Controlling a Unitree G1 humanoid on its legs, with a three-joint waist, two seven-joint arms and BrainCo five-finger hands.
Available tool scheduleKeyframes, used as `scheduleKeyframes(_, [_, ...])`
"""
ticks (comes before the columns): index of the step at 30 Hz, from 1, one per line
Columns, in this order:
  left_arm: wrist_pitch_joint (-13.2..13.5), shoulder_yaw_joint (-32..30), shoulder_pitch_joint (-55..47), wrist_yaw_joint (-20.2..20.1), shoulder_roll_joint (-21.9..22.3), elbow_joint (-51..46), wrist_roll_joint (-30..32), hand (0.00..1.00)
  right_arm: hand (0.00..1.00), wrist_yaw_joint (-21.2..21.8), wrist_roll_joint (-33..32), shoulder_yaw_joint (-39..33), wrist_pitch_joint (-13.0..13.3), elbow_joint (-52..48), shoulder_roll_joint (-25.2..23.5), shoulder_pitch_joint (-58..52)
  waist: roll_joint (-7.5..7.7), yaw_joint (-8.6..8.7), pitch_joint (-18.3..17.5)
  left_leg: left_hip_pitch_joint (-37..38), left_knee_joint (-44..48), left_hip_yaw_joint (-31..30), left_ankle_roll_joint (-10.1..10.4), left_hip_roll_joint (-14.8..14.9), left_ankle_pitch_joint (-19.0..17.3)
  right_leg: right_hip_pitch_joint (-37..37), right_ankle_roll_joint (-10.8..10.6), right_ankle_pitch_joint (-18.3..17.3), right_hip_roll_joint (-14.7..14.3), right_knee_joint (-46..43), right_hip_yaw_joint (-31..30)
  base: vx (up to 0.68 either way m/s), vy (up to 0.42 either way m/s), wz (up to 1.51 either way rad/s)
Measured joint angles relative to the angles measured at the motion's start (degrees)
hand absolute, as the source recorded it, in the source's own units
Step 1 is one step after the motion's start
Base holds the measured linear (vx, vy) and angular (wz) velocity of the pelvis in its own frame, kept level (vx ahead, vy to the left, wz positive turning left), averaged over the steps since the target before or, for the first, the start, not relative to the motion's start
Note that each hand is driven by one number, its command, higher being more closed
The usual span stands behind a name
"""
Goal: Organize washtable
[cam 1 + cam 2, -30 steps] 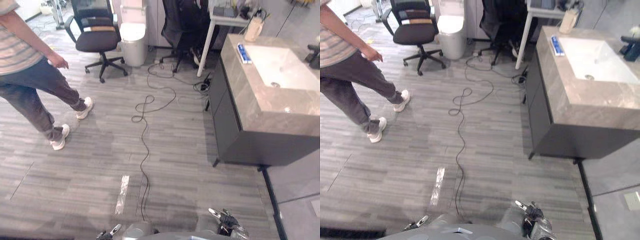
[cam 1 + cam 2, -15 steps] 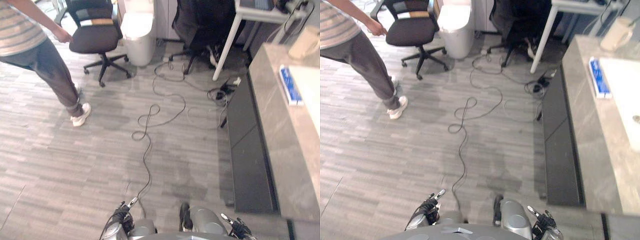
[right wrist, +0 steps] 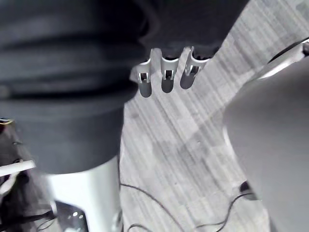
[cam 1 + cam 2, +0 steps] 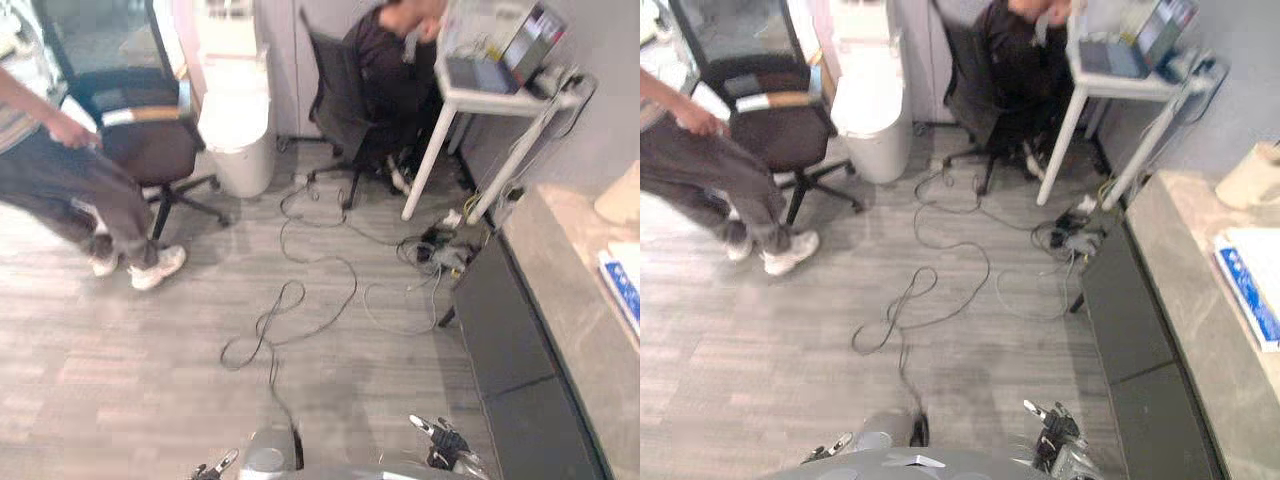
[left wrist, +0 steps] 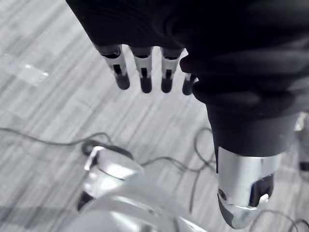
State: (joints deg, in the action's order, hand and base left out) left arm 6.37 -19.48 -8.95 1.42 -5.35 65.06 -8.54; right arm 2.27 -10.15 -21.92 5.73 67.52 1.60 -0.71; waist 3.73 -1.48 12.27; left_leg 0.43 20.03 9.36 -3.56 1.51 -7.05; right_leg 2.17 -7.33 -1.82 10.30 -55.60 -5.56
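Note:
The washtable stands at the right: a grey stone counter (image 4: 1180,300) over a dark cabinet (image 4: 510,340). A flat blue pack (image 4: 1246,288) lies on the counter next to the white basin's edge (image 4: 1262,250), and a beige cup-like thing (image 4: 1252,178) stands further back. Both hands hang low at the bottom edge, well short of the counter: my left hand (image 4: 218,466) and my right hand (image 4: 440,446). In the left wrist view the fingers (image 5: 143,75) are straight and hold nothing. The right wrist view shows relaxed fingers (image 3: 166,75) over bare floor, also holding nothing.
A person (image 4: 70,185) walks at the left beside a black office chair (image 4: 140,130) and a white bin (image 4: 235,120). A second dark chair (image 4: 350,90) and a white desk with a laptop (image 4: 500,65) stand at the back. Loose wires (image 4: 435,255) lie by the cabinet's far end.
The camera has swung, so the whole scene has shifted and less of the counter shows. The person has stepped further left. Both hands stay low and hold nothing.

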Motion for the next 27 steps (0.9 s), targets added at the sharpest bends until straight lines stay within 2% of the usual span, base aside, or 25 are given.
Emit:
scheduleKeyframes(2, [0.2,3.6,1.3,-0.2,-0.8,-0.6,0.1,0.0,0.0,0.2,0.0,-0.2,0.1,-0.3,0.7,0.2,-0.54,0.2,0.2,6.8,-6.3,0.6,0.5,0.4,0.3,-5.2,1.3,-4.6,1.5,-2.8,4.9,0.07,-0.038,-0.12])
scheduleKeyframes(3, [0.3,6.2,2.2,-0.4,-1.4,-1.1,0.2,0.0,0.0,0.1,0.0,-0.7,0.1,-0.6,1.3,0.1,-0.97,0.44,0.5,9.9,-8.8,0.9,0.8,0.9,0.5,-7.3,2.2,-7.3,4.2,-0.7,10.4,-0.05,-0.042,-0.09])
scheduleKeyframes(5, [0.6,7.9,2.4,-0.7,-1.4,-2.3,0.5,0.0,0.0,0.0,0.0,-1.2,0.2,-0.8,1.8,-0.1,-1.66,1.07,0.2,12.4,-10.9,0.9,0.8,2.3,0.5,-8.4,2.9,-8.4,5.6,10.1,15.5,-0.12,-0.002,0.02])
scheduleKeyframes(6, [1.0,8.7,2.8,-0.8,-1.4,-2.6,0.5,0.0,0.0,-0.1,0.0,-1.6,0.2,-0.8,1.9,-0.5,-1.76,1.15,0.0,12.8,-12.1,1.0,1.8,3.0,0.1,-8.5,1.5,-7.0,4.8,21.8,15.9,-0.15,0.006,0.15])
scheduleKeyframes(7, [1.3,8.8,2.9,-0.8,-1.5,-2.9,0.4,0.0,0.0,-0.1,0.0,-1.8,0.2,-0.8,1.9,-0.7,-1.6,1.03,-0.1,12.7,-12.9,0.8,2.6,3.1,-0.2,-8.7,1.1,-4.5,4.2,28.0,15.9,-0.16,-0.038,0.12])
scheduleKeyframes(8, [1.5,8.9,2.8,-0.8,-1.8,-3.4,0.4,0.0,0.0,-0.1,0.0,-2.0,0.0,-0.5,1.7,-0.9,-0.56,0.87,-0.7,12.5,-13.8,0.6,4.3,2.4,-0.9,-9.6,1.2,3.6,4.1,35.7,15.1,-0.01,-0.167,-0.07])
scheduleKeyframes(9, [1.5,8.8,3.0,-0.7,-2.2,-2.5,0.1,0.0,0.0,-0.1,0.0,-2.6,-0.3,0.3,1.9,-1.2,0.26,0.67,-1.6,12.3,-14.1,-0.1,5.3,1.9,-1.1,-9.5,1.2,4.0,3.6,39.3,14.2,0.16,-0.233,-0.25])
scheduleKeyframes(10, [1.5,8.8,2.8,-0.6,-1.3,-1.8,0.1,0.0,0.0,0.0,0.0,-3.4,-0.2,0.3,2.4,-1.2,-1.96,0.78,-1.7,12.1,-14.0,-0.4,5.7,3.4,-0.9,-8.4,1.5,3.6,1.9,41.9,14.2,0.29,-0.211,-0.27])
scheduleKeyframes(11, [1.5,8.7,2.6,-0.6,-0.6,-1.5,0.1,0.0,0.0,0.0,0.0,-3.6,-0.2,0.3,3.0,-1.4,-3.35,1.3,-1.5,12.8,-14.1,-0.5,5.8,4.3,-0.9,-6.8,1.6,3.6,1.0,43.8,14.6,0.34,-0.15,-0.2])
scheduleKeyframes(12, [1.5,8.6,2.8,-0.6,0.3,-0.8,0.1,0.0,0.0,0.0,0.0,-3.6,-0.7,0.4,3.8,-2.3,-4.46,1.27,-1.6,14.0,-14.2,-0.7,6.0,5.5,-1.0,-4.3,1.6,3.6,-0.3,46.2,15.4,0.25,-0.093,-0.03])
scheduleKeyframes(14, [1.6,8.6,2.7,-0.8,1.0,0.2,0.2,0.0,0.0,0.2,-0.5,-3.3,-1.1,0.4,4.4,-4.0,-5.66,1.16,-2.4,16.2,-14.1,-1.9,6.5,6.7,-0.9,-0.4,1.8,3.6,-1.6,48.9,16.2,0.2,-0.08,0.05])
scheduleKeyframes(18, [1.6,8.2,2.3,-1.3,0.7,0.5,1.2,0.0,0.0,0.4,-2.4,-1.7,-0.7,0.2,4.4,-3.5,-4.77,1.01,-4.2,15.5,-14.3,-2.3,7.9,6.8,-1.5,0.9,1.6,5.1,-2.2,53.4,16.7,0.07,-0.008,0.0])
scheduleKeyframes(19, [0.5,5.9,0.1,-1.9,-1.1,4.6,2.3,0.0,0.0,1.4,-4.5,3.8,-0.8,0.6,3.9,-6.2,-2.37,1.02,-8.1,12.8,-14.6,-3.5,8.4,4.7,-4.9,0.9,0.8,11.5,-1.2,60.8,16.6,0.0,0.0,0.0])
scheduleKeyframes(27, [0.5,6.0,0.3,-1.9,-1.1,4.6,2.4,0.0,0.0,1.4,-4.5,3.8,-0.8,0.6,3.9,-6.2,-2.56,1.03,-8.0,12.8,-14.7,-3.5,8.4,4.7,-4.9,0.9,0.8,11.5,-1.2,60.8,16.6,0.0,0.0,0.0])
